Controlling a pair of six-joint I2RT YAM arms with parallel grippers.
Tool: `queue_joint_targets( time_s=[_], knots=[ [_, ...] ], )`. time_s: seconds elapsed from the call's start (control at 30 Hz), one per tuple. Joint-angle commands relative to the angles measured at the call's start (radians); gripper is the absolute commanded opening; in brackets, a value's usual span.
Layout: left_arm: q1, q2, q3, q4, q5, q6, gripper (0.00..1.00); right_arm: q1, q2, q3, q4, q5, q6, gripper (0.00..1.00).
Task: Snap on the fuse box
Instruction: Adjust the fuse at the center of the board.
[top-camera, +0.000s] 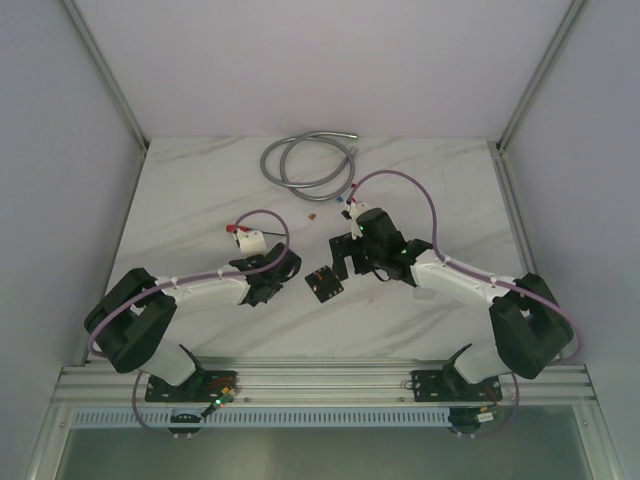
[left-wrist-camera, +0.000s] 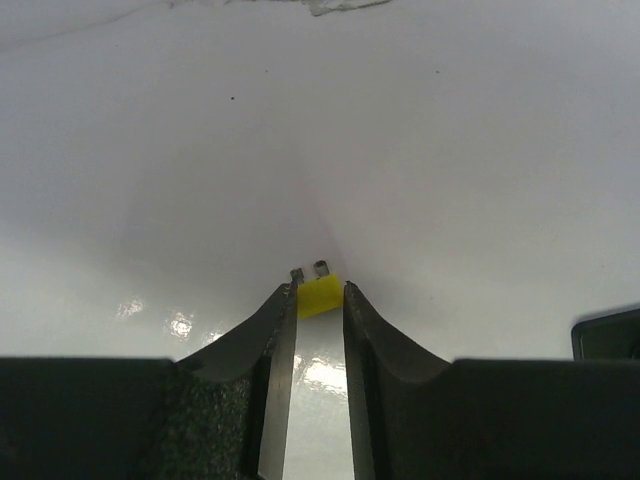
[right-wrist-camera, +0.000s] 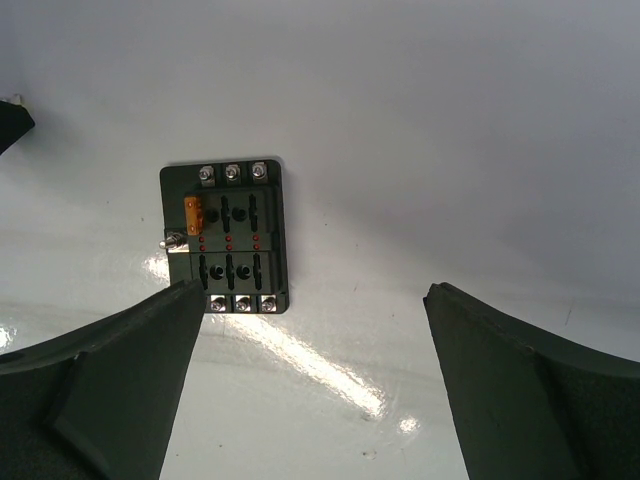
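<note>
So the fuse box (top-camera: 323, 284) is flat on the table (top-camera: 190, 200), right in the gap between the two arms and a bit toward the near edge. In the right wrist view the box (right-wrist-camera: 225, 238) has a row of three screws at each end, red dots down the middle, and one orange fuse (right-wrist-camera: 194, 212) in a corner slot. The other slots look dark.

The right gripper (right-wrist-camera: 315, 288) hangs just over the box with its fingers spread wide and nothing in them. One fingertip overlaps a corner of the box in that view, but I can't say if it actually touches. From the top, the right gripper (top-camera: 345, 258) is just behind the box.

The left gripper (top-camera: 265, 290) is just left of the box, low over the table. In its wrist cam, the left gripper (left-wrist-camera: 318, 287) has its fingers close together with a yellow fuse (left-wrist-camera: 320, 298) sitting snug between the tips, prongs pointing away. Honestly, I can't tell whether they're really pinching it or just bracketing it.

Behind the box a few tiny loose fuses (top-camera: 312, 213) lie apart from it, and right next to those there's a coiled grey cable (top-camera: 310, 160).
</note>
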Motion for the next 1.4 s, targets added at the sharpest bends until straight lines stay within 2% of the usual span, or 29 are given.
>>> queue_joint_targets(
  time_s=[0.0,0.27,0.5,0.63,0.93,1.2,1.37],
  knots=[
    [-0.003,0.03,0.008,-0.056,0.092,0.018,0.31,-0.003,-0.029,-0.015,0.018,0.013,0.011,1.0],
    [-0.003,0.047,0.093,0.066,0.181,0.046,0.31,-0.003,-0.048,-0.028,0.03,0.023,0.016,1.0],
    [-0.003,0.089,0.221,0.086,0.203,0.102,0.31,-0.003,-0.071,-0.046,0.037,0.033,0.02,1.0],
    [0.002,0.087,0.245,0.118,0.248,0.096,0.31,-0.003,-0.09,-0.075,0.089,0.011,0.039,1.0],
    [0.019,0.064,0.217,0.236,0.328,-0.031,0.32,0.002,-0.133,-0.248,0.449,-0.05,0.177,0.98],
    [0.029,0.083,0.213,0.296,0.368,-0.104,0.32,0.003,-0.094,-0.351,0.714,-0.036,0.257,0.97],
    [0.032,0.079,0.203,0.34,0.404,-0.153,0.32,0.002,-0.052,-0.418,0.914,-0.016,0.319,0.89]
  ],
)
